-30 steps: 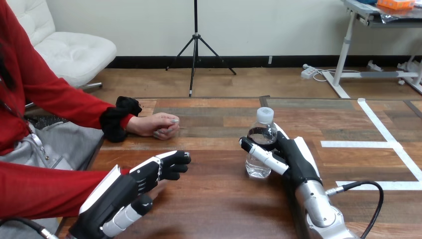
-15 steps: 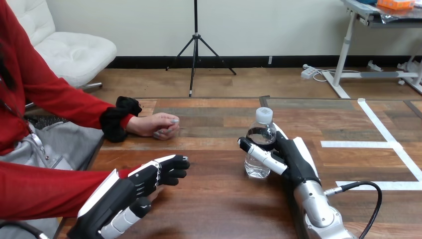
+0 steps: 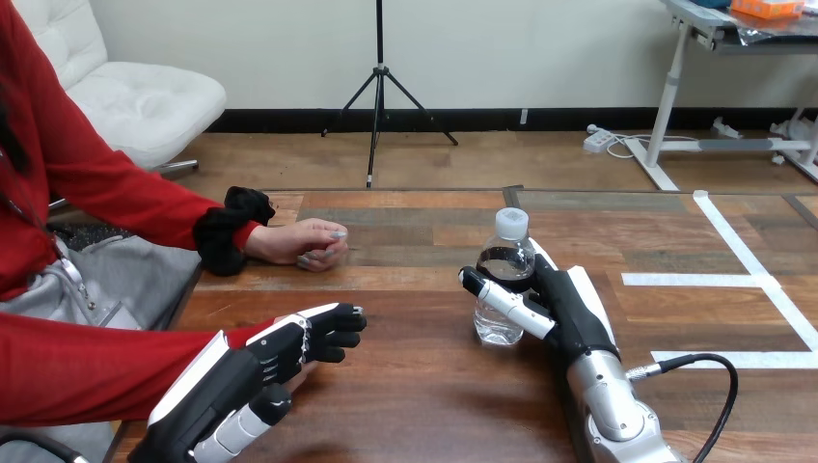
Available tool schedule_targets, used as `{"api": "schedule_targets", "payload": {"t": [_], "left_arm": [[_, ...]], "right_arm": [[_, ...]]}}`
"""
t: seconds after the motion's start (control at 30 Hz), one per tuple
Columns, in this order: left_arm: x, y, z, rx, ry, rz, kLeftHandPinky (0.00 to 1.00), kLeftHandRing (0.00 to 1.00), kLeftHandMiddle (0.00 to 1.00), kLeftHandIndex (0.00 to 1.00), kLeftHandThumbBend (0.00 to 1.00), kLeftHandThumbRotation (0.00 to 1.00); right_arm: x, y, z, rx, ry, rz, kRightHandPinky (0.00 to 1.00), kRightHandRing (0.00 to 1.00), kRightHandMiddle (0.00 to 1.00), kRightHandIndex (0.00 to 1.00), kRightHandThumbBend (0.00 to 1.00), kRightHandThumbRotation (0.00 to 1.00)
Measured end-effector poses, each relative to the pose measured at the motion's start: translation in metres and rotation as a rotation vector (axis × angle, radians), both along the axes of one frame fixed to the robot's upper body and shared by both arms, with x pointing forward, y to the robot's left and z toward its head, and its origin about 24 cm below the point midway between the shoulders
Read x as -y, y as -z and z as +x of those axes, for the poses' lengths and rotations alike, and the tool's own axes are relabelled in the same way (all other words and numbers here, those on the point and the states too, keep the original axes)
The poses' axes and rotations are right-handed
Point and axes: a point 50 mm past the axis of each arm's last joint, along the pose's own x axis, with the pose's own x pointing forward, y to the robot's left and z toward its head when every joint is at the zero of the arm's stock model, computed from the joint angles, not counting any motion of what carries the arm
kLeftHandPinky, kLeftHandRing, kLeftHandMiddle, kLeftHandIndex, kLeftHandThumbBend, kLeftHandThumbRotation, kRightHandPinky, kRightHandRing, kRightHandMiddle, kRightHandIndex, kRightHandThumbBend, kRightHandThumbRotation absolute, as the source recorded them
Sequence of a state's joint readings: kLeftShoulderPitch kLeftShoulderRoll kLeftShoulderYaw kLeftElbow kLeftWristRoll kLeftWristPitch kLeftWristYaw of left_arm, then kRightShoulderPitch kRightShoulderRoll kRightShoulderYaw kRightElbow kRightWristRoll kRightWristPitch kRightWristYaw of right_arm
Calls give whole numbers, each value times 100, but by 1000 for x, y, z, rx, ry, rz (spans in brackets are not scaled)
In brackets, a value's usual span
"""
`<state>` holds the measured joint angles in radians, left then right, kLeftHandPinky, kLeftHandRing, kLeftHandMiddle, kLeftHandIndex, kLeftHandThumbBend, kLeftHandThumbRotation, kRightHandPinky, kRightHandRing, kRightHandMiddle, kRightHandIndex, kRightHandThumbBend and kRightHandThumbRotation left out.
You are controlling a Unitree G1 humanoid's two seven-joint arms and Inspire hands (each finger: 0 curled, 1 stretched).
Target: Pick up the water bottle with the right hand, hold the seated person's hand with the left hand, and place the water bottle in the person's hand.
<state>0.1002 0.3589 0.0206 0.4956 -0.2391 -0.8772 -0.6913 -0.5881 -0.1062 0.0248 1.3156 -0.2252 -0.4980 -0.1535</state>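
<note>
- Head view, the bottle: the water bottle stands upright on the wooden table, right of its middle, with its white cap on. The right hand is open round it, the thumb crossing the bottle's front and the palm and fingers behind it.
- Head view, what has changed there: over the last second the bottle and the right hand have stayed practically where they were. The bottle's base looks to be on the wood and the right hand's fingers are still spread, so I judge the grasp not yet made and the lift not yet started.
- Head view, the left side: the left hand lies over the person's near hand, at the end of the red-sleeved forearm that comes in from the lower left. Only a sliver of that hand shows beneath the black palm, so I cannot tell whether the left hand truly grips it or merely covers it.
- Head view, what has changed on the left: this hand has barely moved over the last second, with no sign of its closing onto the person's hand.
- Head view, the far hand: the person's other hand rests loosely closed on the table farther back, unmoved and well apart from both robot hands.
- Judgement: the bottle remains well apart from the covered hand, so closing the right hand on it, carrying it over and setting it down there is the whole of what remains.
</note>
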Motion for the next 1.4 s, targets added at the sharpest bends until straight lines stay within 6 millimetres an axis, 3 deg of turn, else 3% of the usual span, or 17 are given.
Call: {"api": "schedule_targets", "payload": {"t": [0.3, 0.5, 0.67, 0.9, 1.07, 1.4], "left_arm": [[0, -1, 0, 11, 2, 1, 80, 82, 84, 83, 95, 100], [0, -1, -1, 8, 1, 1, 79, 82, 84, 83, 97, 100], [0, 0, -1, 6, 0, 0, 79, 82, 84, 83, 97, 100], [0, 0, -2, 3, -2, -3, 79, 82, 84, 83, 97, 100], [0, -1, -3, 2, -4, -11, 79, 82, 84, 83, 96, 100], [-1, -3, -3, 13, -7, -20, 80, 82, 83, 82, 99, 99]], "right_arm": [[-1, 0, 0, -1, 2, 10, 88, 91, 92, 97, 100, 59], [-4, 1, 0, 0, 14, 23, 82, 86, 87, 91, 100, 48], [-6, 1, -1, 7, 44, 40, 67, 72, 76, 78, 96, 27], [-9, 1, -1, 16, 81, 50, 45, 50, 55, 56, 89, 7], [-9, 1, -2, 20, 105, 61, 30, 35, 39, 39, 83, 2], [-9, 2, -3, 18, 130, 81, 20, 25, 29, 29, 76, 0]]}}
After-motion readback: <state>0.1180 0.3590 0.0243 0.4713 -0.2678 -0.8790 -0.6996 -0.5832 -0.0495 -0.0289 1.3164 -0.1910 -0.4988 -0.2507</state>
